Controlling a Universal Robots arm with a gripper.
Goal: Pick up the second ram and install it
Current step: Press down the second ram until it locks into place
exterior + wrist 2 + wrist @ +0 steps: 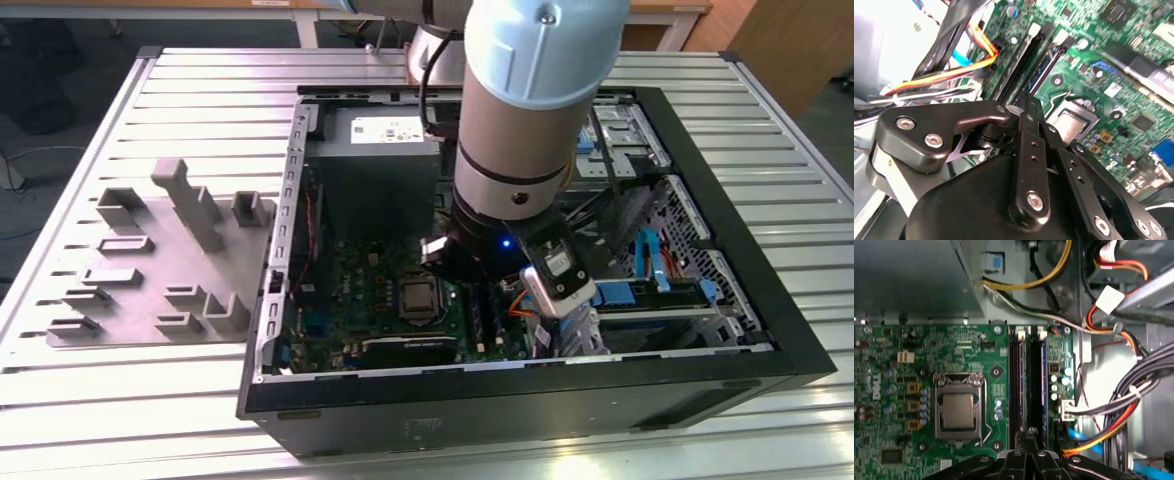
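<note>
Your black pincer [1030, 440] hangs inside the open black computer case [747, 250], fingertips close together, just above the black memory slots [1021, 380]. At 9 o'clock of the slots in the first wrist view, the silver processor socket [958, 410] lies low and leaves room overhead. At 3 o'clock, a bundle of red, orange and black cables [1114, 415] crowds the passage. At 11 o'clock, the grey metal power-supply box [914, 275] walls you in.

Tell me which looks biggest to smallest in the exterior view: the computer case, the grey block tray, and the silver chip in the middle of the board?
1. Computer case
2. Grey block tray
3. Silver chip
</note>
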